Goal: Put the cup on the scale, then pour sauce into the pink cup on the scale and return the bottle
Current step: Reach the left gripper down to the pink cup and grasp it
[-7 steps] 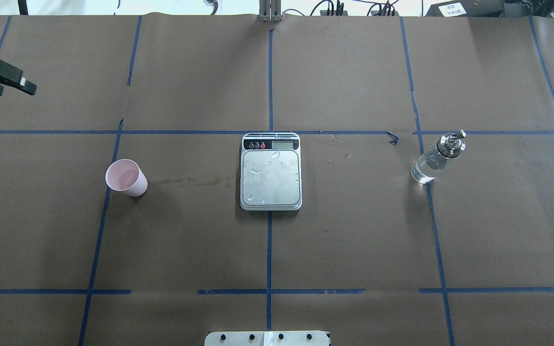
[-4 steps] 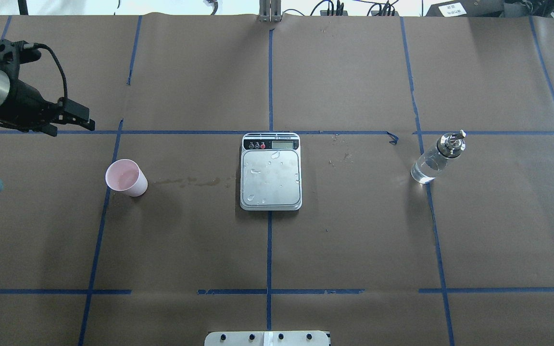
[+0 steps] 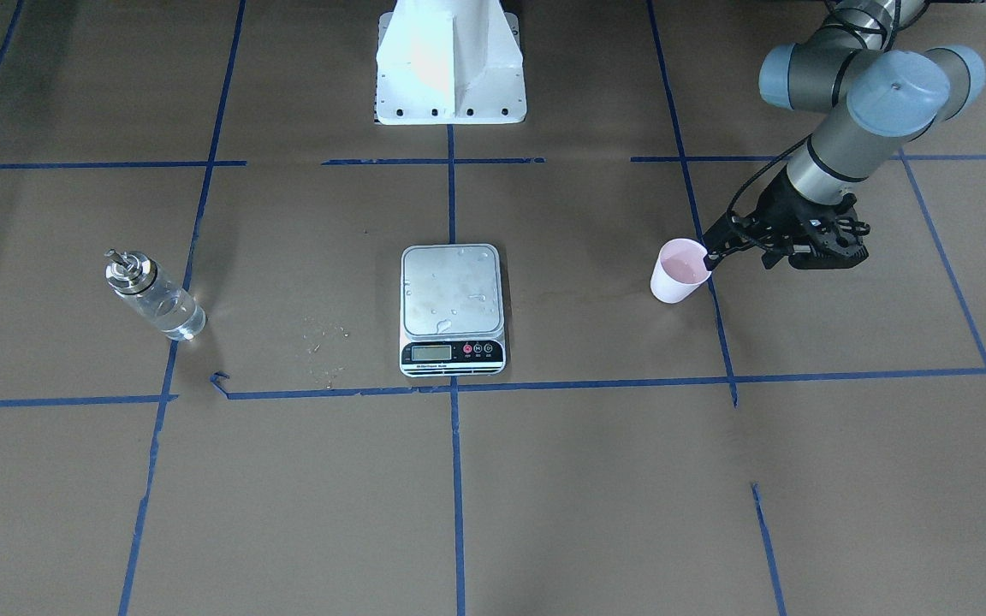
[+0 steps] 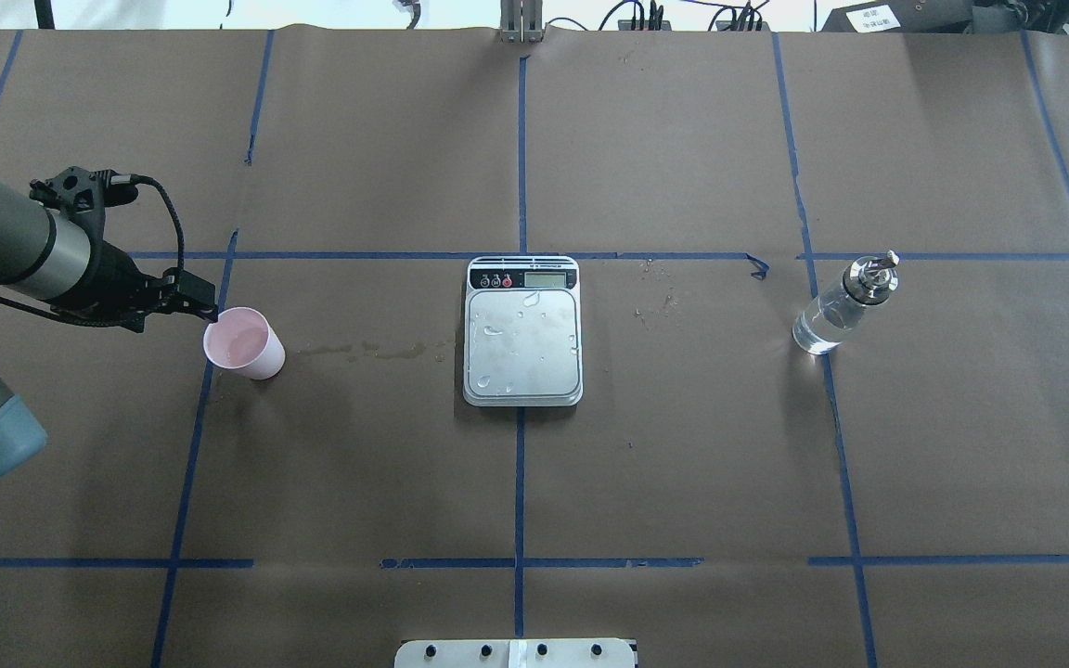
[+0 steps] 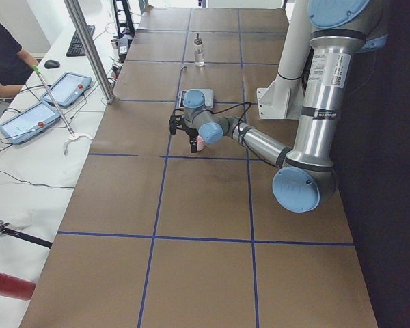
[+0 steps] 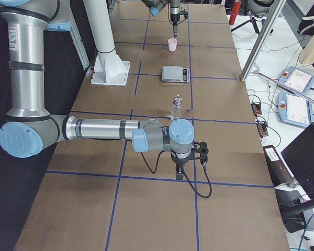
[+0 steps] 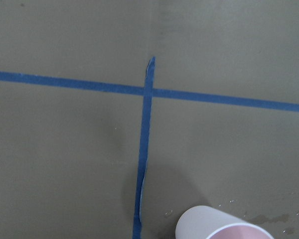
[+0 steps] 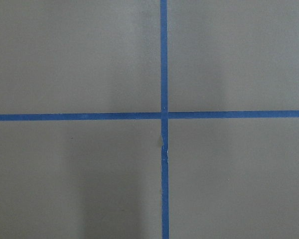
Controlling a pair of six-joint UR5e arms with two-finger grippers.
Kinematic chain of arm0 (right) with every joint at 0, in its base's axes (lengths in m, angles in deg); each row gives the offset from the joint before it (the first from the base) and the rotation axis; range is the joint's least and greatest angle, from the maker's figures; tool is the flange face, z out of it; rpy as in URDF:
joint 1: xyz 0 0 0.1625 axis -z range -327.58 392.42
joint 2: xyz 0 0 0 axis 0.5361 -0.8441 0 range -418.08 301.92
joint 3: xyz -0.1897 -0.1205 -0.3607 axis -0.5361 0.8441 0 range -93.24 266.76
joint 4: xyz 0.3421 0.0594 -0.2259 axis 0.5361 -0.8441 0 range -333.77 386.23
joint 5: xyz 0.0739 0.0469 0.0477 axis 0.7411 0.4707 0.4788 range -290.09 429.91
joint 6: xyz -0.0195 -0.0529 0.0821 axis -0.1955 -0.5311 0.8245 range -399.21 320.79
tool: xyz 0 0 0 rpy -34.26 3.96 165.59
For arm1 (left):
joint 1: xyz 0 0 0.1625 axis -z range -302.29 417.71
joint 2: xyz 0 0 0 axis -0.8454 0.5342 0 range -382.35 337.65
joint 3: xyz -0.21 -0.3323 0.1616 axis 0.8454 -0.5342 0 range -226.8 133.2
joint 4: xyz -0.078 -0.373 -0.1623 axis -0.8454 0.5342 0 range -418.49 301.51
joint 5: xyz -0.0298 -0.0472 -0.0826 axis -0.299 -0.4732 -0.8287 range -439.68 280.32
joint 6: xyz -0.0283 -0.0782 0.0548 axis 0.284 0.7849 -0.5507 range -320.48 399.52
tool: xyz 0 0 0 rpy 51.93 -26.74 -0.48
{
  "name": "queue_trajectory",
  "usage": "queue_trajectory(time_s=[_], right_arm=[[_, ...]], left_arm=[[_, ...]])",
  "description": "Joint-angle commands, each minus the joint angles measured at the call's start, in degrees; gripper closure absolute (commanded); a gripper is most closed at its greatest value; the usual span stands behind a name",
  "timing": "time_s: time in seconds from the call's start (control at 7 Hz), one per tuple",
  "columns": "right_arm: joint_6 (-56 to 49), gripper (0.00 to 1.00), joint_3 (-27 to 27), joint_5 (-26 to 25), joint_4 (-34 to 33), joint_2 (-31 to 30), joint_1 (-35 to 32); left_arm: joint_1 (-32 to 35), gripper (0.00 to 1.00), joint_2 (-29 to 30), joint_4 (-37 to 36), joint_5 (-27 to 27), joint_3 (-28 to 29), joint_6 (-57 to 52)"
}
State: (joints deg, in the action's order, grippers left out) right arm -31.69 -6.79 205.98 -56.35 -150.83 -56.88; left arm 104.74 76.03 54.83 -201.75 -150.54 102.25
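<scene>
The pale pink cup (image 4: 244,343) stands upright on the brown paper, left of the scale (image 4: 522,339), and also shows in the front-facing view (image 3: 679,271) and at the bottom of the left wrist view (image 7: 224,226). My left gripper (image 4: 205,311) hangs at the cup's outer rim, its fingers open, holding nothing (image 3: 709,254). The clear bottle (image 4: 839,308) with its metal spout stands far right. The scale's platform carries only water drops. My right gripper (image 6: 179,175) hovers over bare paper, far from everything. I cannot tell whether it is open.
A wet streak (image 4: 367,350) lies on the paper between cup and scale. The robot's white base (image 3: 450,60) stands on the near side of the scale. Blue tape lines cross the table. A side table with tablets (image 5: 41,102) and an operator lies beyond the far edge.
My left arm has swung in from the far left edge toward the cup, and its tip now sits at the cup's rim. Cup, scale and bottle have not moved.
</scene>
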Motion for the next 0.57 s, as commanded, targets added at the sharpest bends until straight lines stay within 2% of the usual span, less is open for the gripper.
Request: queue_trajectory(time_s=[0.0, 0.14, 0.29, 0.43], right_arm=[[0.21, 0.0, 0.03, 0.08, 0.31, 0.02, 0.0], [0.21, 0.0, 0.12, 0.08, 0.31, 0.11, 0.0], [0.21, 0.0, 0.21, 0.08, 0.31, 0.11, 0.0], [0.21, 0.0, 0.38, 0.34, 0.22, 0.29, 0.0]], left_arm=[[-2.28, 0.0, 0.15, -0.11, 0.61, 0.2, 0.11], [-2.47, 0.0, 0.41, -0.2, 0.61, 0.47, 0.11], [-2.64, 0.12, 0.85, -0.12, 0.61, 1.34, 0.11], [-3.43, 0.31, 1.29, -0.2, 0.61, 1.52, 0.11]])
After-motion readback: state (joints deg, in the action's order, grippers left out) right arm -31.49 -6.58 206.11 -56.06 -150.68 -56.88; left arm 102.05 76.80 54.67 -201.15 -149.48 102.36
